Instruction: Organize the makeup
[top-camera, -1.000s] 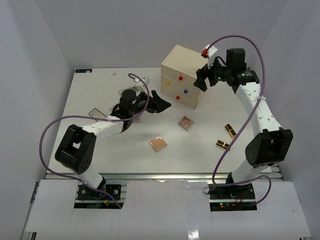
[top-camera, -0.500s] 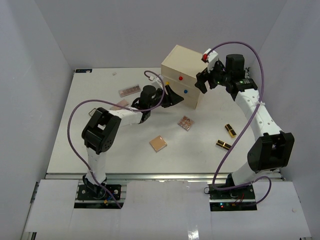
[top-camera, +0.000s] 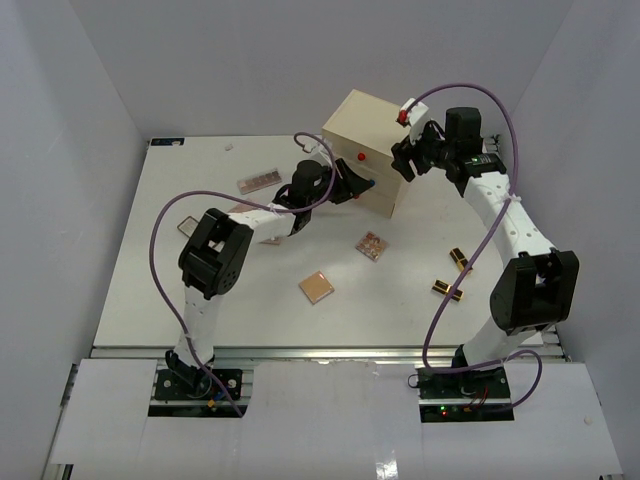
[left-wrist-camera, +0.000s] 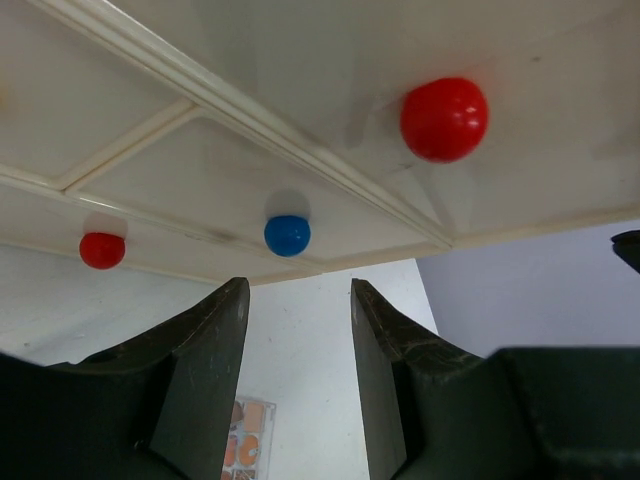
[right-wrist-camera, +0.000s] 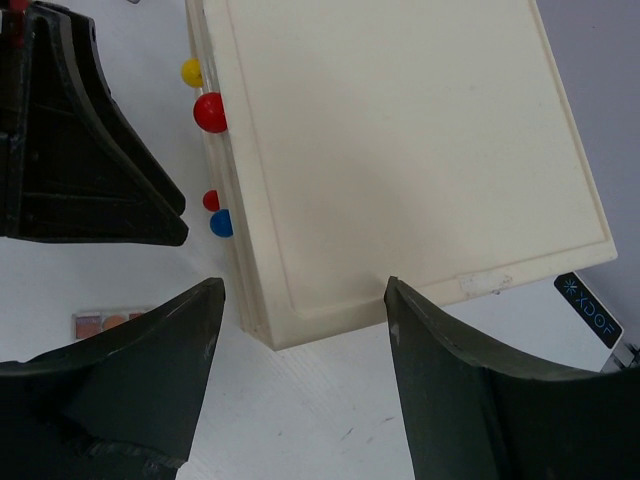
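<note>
Over on the left, the long palette (top-camera: 258, 182) and the small compact (top-camera: 185, 224) are lying untouched on the surface (top-camera: 150, 300), and the left arm is leaving them behind. A second ago it was reaching higher up over that patch; now it is stretching across to the front of the cream chest (top-camera: 365, 125). The left fingers (left-wrist-camera: 205, 370) are narrowing as they go, yet they are parted with nothing between them. They are pointing at the drawer fronts just under the blue knob (left-wrist-camera: 287, 235), with the big red knob (left-wrist-camera: 444, 118) up to one side. So this is looking like a drawer pull first, not a pick.

In the middle, the square peach compact (top-camera: 317, 287) and the patterned palette (top-camera: 372, 246) are waiting out in the open. The right fingers (right-wrist-camera: 440, 380) are edging in over the chest's top right corner, closing a little but parted and empty, probably getting ready to steady the box. Far right, one lipstick tube (top-camera: 459, 260) and a second lipstick tube (top-camera: 446, 290) are lying well apart from the chest. Nothing is going into a drawer yet.
</note>
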